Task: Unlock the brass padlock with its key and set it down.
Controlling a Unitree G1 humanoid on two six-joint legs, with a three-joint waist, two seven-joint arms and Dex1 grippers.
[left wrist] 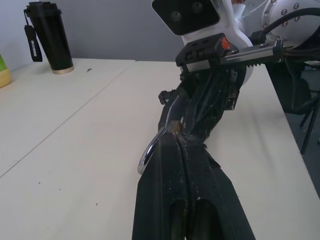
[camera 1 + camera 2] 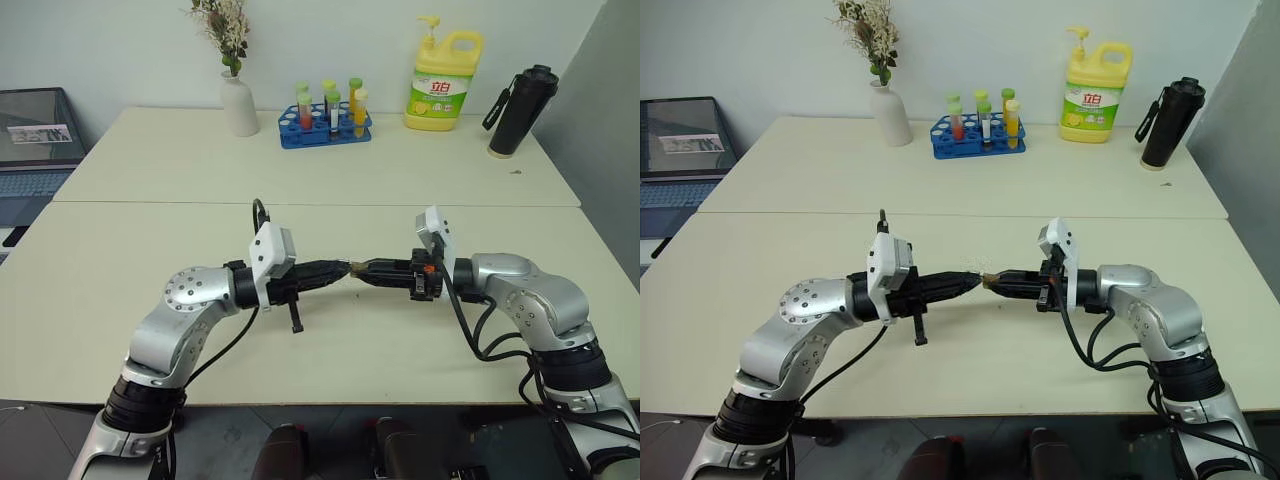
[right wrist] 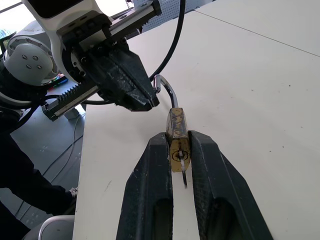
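Both grippers meet tip to tip above the table's near half. My right gripper [image 3: 177, 139] is shut on the brass padlock [image 3: 177, 131], clamping its body between both fingers. The key [image 3: 184, 169] sticks out of the keyhole on the side facing the right wrist. The silver shackle [image 3: 167, 91] arches toward my left gripper [image 3: 148, 102], which is shut with its tips against it. In the left wrist view the shackle [image 1: 148, 150] curves out beside the left fingers. I cannot tell whether it is pinched. From the head, the padlock [image 2: 355, 266] is a small brass speck between the tips.
At the table's far edge stand a white vase with flowers [image 2: 238, 102], a blue rack of test tubes [image 2: 325, 127], a yellow detergent bottle [image 2: 443, 82] and a black flask [image 2: 520, 110]. A laptop [image 2: 35, 150] sits far left.
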